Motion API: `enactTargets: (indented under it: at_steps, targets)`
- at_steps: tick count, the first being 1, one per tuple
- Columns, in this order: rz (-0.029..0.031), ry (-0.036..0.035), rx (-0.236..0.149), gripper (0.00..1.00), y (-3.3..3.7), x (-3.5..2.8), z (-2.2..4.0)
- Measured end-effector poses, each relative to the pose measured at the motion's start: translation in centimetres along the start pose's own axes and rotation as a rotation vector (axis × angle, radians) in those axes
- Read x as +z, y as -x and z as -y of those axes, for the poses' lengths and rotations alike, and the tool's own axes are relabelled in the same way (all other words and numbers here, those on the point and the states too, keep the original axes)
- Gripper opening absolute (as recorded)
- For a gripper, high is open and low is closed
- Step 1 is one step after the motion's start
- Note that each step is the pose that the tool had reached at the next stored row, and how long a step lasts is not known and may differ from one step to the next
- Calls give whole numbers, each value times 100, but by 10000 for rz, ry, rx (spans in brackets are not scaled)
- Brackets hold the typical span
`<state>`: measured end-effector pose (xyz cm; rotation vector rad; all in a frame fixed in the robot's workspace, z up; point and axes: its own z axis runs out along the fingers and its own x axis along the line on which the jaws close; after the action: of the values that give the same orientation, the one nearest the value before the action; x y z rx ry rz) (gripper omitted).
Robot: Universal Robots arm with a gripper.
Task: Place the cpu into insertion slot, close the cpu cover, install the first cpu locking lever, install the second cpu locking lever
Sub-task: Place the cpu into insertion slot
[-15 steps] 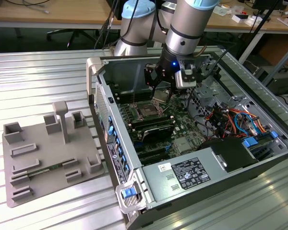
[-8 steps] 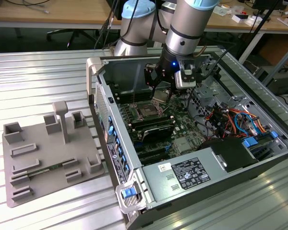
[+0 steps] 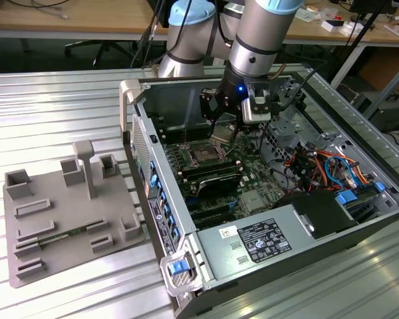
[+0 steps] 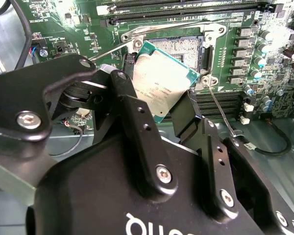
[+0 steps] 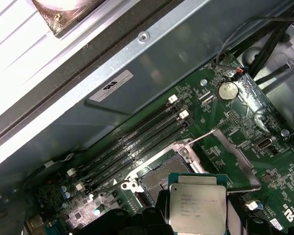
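Observation:
My gripper [image 3: 223,130] hangs inside the open computer case, shut on the cpu [image 3: 221,137], a small square chip with a silver-grey top. In both wrist views the cpu [image 4: 161,81] [image 5: 198,204] sits tilted between the black fingers [image 4: 130,105], just above and beside the insertion slot [image 4: 185,45] [image 5: 158,179]. The insertion slot [image 3: 203,154] is a dark square socket with a silver rim and nothing lies in it. The cpu cover [image 5: 236,159] stands swung open beside the slot. A thin locking lever [image 4: 220,111] sticks out, released.
Long black memory slots [image 5: 132,142] run beside the socket. The case wall [image 3: 179,100] rises behind it. Cables [image 3: 319,166] and a power supply [image 3: 263,242] fill the exterior view's right. A grey fixture plate [image 3: 60,219] lies outside the case at the exterior view's left.

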<state>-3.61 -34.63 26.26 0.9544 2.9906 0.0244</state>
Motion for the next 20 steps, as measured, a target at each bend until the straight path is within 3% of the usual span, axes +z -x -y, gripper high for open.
enactTargets:
  at_steps: [20]
  targets:
    - [12,-9,335,55,0,9,0]
